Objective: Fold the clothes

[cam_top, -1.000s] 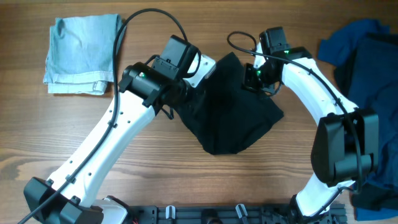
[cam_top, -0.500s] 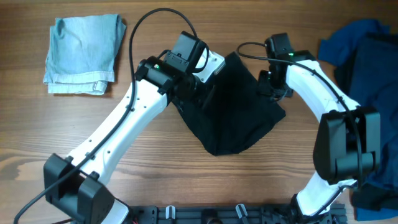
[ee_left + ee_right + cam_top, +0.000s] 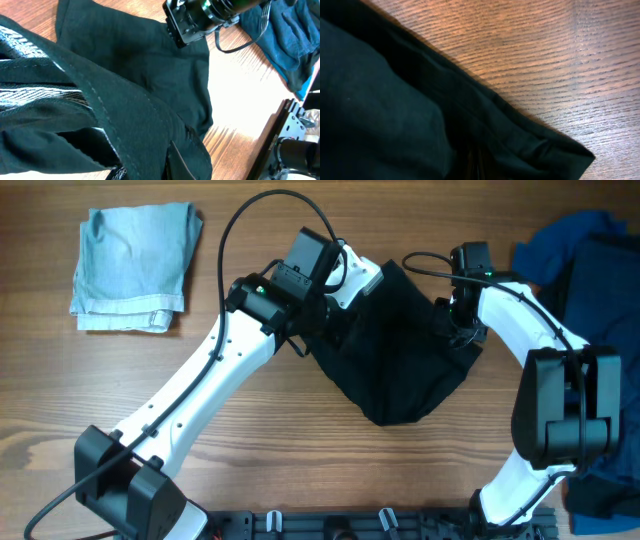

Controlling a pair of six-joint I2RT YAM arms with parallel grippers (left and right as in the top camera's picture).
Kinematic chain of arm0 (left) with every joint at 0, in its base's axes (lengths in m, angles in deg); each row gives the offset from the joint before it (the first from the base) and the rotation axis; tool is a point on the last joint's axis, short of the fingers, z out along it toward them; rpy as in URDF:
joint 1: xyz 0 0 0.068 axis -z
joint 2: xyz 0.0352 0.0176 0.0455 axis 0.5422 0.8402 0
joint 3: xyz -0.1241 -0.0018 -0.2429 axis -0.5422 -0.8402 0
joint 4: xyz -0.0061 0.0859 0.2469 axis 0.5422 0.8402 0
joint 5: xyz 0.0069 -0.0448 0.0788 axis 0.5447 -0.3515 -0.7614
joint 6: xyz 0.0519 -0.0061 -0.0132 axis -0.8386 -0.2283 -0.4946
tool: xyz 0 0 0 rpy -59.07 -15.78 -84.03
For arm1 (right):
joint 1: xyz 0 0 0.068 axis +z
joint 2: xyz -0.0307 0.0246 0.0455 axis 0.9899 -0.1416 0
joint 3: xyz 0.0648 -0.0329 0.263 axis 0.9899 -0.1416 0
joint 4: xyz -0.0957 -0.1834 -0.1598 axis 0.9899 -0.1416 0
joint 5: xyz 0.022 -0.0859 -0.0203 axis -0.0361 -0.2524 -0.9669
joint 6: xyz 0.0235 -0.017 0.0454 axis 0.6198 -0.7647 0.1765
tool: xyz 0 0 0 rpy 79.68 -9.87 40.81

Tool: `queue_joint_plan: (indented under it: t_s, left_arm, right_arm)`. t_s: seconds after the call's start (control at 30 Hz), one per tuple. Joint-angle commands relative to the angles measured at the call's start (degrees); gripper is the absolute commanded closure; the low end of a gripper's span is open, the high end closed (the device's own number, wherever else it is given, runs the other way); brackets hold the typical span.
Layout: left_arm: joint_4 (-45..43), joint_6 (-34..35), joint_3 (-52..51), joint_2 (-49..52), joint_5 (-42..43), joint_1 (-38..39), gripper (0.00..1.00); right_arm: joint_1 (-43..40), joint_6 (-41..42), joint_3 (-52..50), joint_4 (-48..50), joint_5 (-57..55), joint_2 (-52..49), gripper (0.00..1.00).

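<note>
Both your left gripper point(image 3: 343, 300) and right gripper point(image 3: 453, 322) are clamped tight on opposite upper edges of the soft black wide-legged fabric shorts point(image 3: 400, 365), which sag between them toward the wooden table point(image 3: 300, 445), likely to spread them flat for folding.

Black shorts point(image 3: 400, 370) (waistband point(image 3: 30, 95) whitish, striped); pale blue garment point(image 3: 130, 265).

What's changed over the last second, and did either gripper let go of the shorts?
Both arms swung toward the robot's right, dragging the black fabric shorts that way across the wooden table. The left gripper and right gripper stayed shut on them; nothing was released. The folded pale blue garment and the dark blue cloth pile did not move.
</note>
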Motion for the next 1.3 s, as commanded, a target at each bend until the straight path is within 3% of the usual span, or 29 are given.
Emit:
queue_joint_plan:
  t_s: [0.0, 0.23, 0.77, 0.87, 0.93, 1.1, 1.27]
  left_arm:
    - [-0.52, 0.87, 1.55, 1.7, 2.62, 0.28, 0.96]
    - [-1.22, 1.46, 1.55, 4.22, 3.58, 0.66, 0.96]
    - [-10.05, 5.64, 1.55, 11.19, 4.76, 3.65, 0.92]
    - [-10.75, 5.57, 1.55, 12.22, 4.74, 4.57, 0.82]
    - [-11.26, 5.57, 1.55, 13.05, 4.76, 5.2, 0.61]
    - [-15.45, 6.01, 1.57, 14.1, 4.76, 6.43, 0.52]
    - [-17.27, 7.61, 5.68, 13.31, 4.72, 5.53, 0.25]
  right_arm:
    - [0.07, 1.75, -3.76, 2.16, 0.74, -1.11, 0.96]
    - [0.07, 1.66, -8.5, 6.38, 2.51, -1.11, 0.96]
    - [0.07, 1.68, -8.55, 6.05, 2.67, -1.11, 0.96]
    - [0.07, 1.7, -8.55, 6.16, 2.67, -1.11, 0.96]
    - [0.07, 1.7, -8.55, 6.16, 2.67, -1.11, 0.96]
    - [0.0, 2.03, -7.43, 7.74, 1.77, -0.66, 0.96]
    - [-1.05, 1.55, 0.17, 2.69, -1.18, 3.1, 0.96]
